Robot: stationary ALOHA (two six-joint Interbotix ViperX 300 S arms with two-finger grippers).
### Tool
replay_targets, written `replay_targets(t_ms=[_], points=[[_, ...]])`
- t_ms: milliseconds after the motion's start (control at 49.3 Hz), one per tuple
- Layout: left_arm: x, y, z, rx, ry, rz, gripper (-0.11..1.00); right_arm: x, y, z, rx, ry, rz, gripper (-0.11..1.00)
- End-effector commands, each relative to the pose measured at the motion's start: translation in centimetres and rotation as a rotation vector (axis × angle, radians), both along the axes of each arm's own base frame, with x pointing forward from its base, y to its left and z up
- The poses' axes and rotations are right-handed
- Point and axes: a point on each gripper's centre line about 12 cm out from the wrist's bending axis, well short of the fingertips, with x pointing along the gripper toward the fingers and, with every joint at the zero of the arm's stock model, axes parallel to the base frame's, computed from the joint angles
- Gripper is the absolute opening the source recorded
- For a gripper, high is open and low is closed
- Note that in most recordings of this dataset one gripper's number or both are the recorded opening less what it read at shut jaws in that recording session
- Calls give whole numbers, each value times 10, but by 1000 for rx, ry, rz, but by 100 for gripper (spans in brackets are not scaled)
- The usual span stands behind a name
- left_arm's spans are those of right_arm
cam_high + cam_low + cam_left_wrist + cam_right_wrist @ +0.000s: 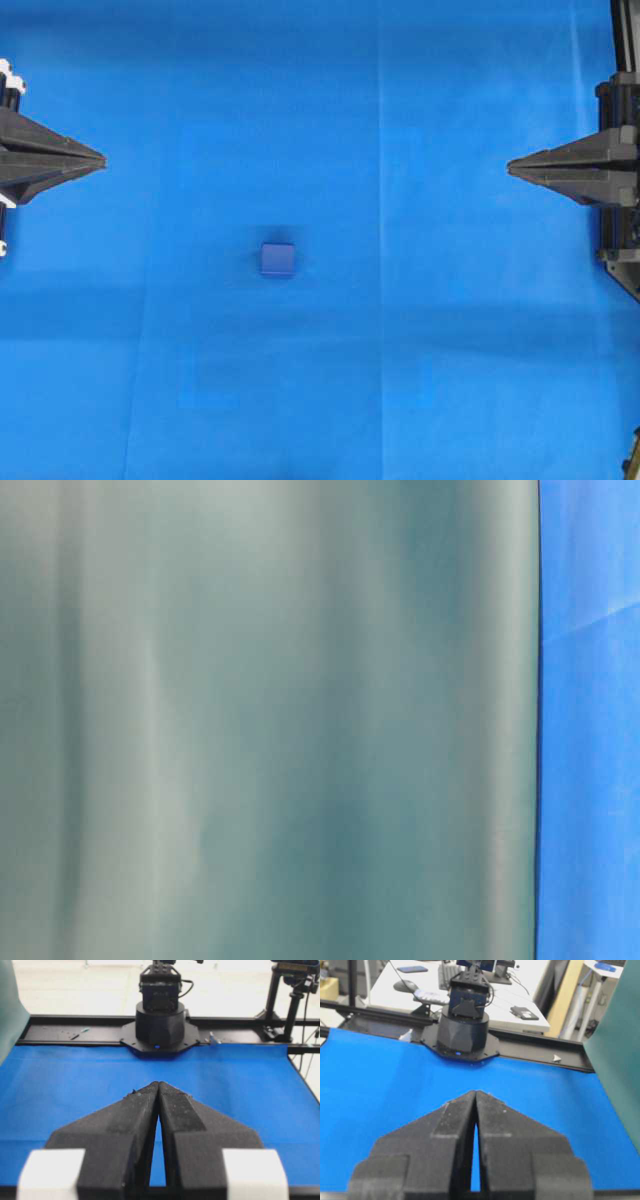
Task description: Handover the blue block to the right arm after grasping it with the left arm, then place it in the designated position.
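The blue block (278, 259), a small dark-blue cube, sits alone on the bright blue cloth (400, 350) a little left of the middle of the overhead view. My left gripper (103, 159) is at the left edge, shut with its tips touching and nothing between them (158, 1083). It stands well up and left of the block. My right gripper (509, 167) is at the right edge, all black, also shut and empty (475, 1092). The block shows in neither wrist view.
Each wrist view looks across the cloth at the other arm's black base (160, 1025) (461, 1030) on a black frame rail. A green-grey sheet (270, 720) fills most of the table-level view. Desks and stands lie beyond the rails.
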Motion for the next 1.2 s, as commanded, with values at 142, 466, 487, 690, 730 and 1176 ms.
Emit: replay_targets(t_ms=[142, 466, 487, 690, 730, 1176], points=[[2, 2, 6, -2, -17, 8, 0, 8, 0, 8, 9, 23, -2, -2], [1, 1, 5, -6, -6, 4, 0, 11, 0, 7, 9, 34, -2, -2], [1, 1, 5, -5, -6, 4, 0, 11, 0, 7, 12, 34, -2, -2], [2, 1, 4, -5, -3, 3, 6, 12, -1, 8, 30, 32, -1, 6], [2, 1, 4, -5, -3, 3, 15, 12, 0, 8, 40, 31, 0, 14], [1, 0, 5, -5, -8, 1, 93, 12, 0, 11, 61, 26, 2, 98]])
